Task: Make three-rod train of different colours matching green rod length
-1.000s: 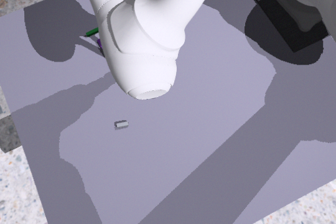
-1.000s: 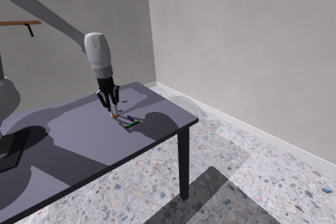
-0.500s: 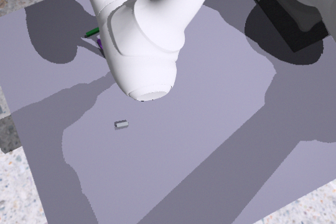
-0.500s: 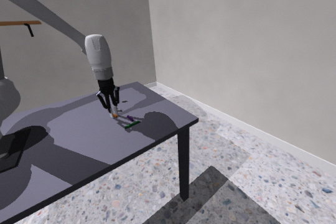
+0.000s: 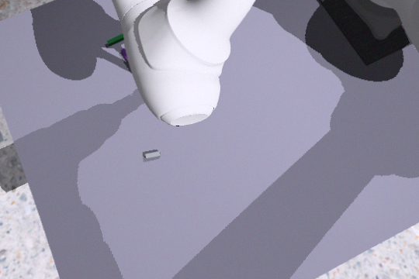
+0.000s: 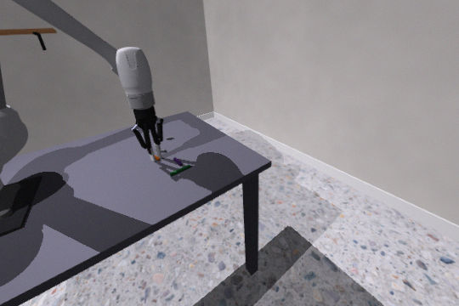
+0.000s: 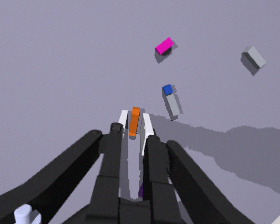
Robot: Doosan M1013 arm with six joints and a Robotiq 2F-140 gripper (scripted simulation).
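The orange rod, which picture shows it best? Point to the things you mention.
The wrist view: the whole orange rod [image 6: 157,158] [image 7: 134,121] shows there, between the white fingertips [image 6: 159,151]. The exterior view shows just a small orange bit by the fingertips. The top view doesn't show it.

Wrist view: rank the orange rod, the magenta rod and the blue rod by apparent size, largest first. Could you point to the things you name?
1. Orange rod [image 7: 134,121]
2. Magenta rod [image 7: 164,46]
3. Blue rod [image 7: 168,90]
The orange rod may sit nearer the camera, so this order holds for the image only.
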